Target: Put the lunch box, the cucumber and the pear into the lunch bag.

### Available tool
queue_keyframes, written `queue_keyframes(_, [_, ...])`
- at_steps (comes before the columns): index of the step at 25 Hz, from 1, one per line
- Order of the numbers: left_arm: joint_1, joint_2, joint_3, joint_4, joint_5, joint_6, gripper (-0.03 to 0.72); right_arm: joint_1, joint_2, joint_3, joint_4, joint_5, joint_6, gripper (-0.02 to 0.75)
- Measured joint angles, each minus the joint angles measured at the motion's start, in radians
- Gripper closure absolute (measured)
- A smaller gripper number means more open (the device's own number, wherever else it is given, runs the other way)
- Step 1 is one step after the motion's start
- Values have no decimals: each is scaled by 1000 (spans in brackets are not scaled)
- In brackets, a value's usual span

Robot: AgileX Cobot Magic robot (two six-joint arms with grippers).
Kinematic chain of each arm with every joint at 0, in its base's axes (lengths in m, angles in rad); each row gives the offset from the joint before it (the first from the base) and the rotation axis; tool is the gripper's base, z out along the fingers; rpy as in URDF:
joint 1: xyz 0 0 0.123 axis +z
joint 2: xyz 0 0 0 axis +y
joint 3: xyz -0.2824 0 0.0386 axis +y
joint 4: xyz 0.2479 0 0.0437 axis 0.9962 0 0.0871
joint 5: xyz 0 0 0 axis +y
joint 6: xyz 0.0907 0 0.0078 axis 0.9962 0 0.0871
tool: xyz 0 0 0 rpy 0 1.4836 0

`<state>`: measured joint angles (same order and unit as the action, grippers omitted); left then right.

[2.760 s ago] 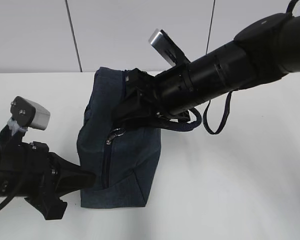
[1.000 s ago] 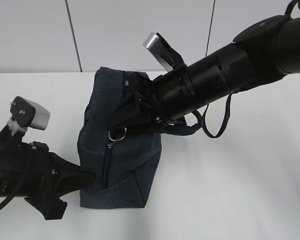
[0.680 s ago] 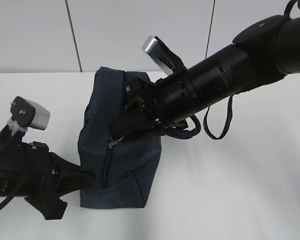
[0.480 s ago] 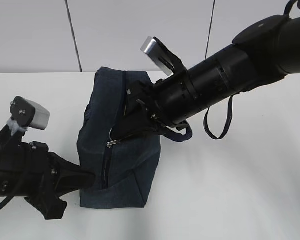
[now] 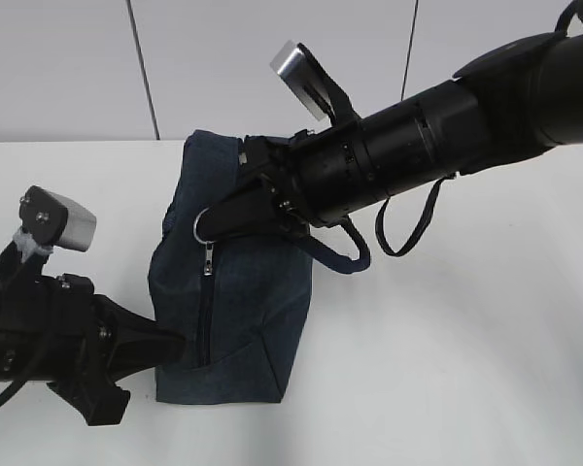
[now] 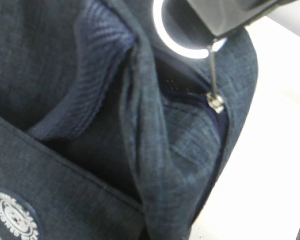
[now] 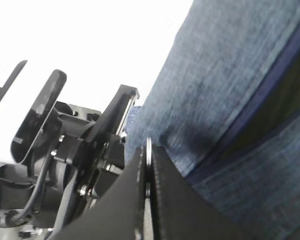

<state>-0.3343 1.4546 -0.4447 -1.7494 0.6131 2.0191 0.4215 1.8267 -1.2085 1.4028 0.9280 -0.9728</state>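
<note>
- Lunch bag [image 5: 228, 311]: a boxy dark navy fabric bag standing on the white table [image 5: 447, 369], left of centre in the exterior view, in front of a pale panelled wall [image 5: 223, 58].
- Zipper [image 5: 205, 320]: runs along the bag's near face; its slider sits in the upper part of that face, with the metal ring pull [image 5: 205, 224] raised above it.
- Right pincer [image 5: 217, 221]: reaches in from the upper right across the top of the bag; its jaws are clamped narrow on the ring pull. In the right wrist view the ring [image 7: 148, 152] shows edge-on, pinched between the two dark fingers [image 7: 132, 190], with the blue fabric just beside them.
- Left wrist view: the ring [image 6: 182, 47] appears as a bright arc partly covered by the right pincer's tip, the thin pull tab hanging from it to the slider [image 6: 216, 102].
- Loop handle [image 5: 340, 254]: hangs off the bag's right side, below the right arm.
- Left pincer [image 5: 170, 349]: low at the bag's lower left corner, pressed against the fabric; its jaws are closed tight, and whether they grip fabric cannot be told.
</note>
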Motion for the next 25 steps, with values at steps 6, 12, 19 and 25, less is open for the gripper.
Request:
queue_keyframes(6, [0,-1,0,0,0,-2,697,0,10,-50,-7,-43,-38,732])
queue_keyframes(12, [2,-2,-5,0,3,-4,697,4,20,-142,-82,-86,-43,732])
queue_keyframes(19, [2,-2,-3,0,-3,-6,697,4,20,-179,-104,-176,-43,732])
queue_keyframes(25, [2,-2,-3,0,-3,-6,698,2,22,-185,-110,-272,-48,732])
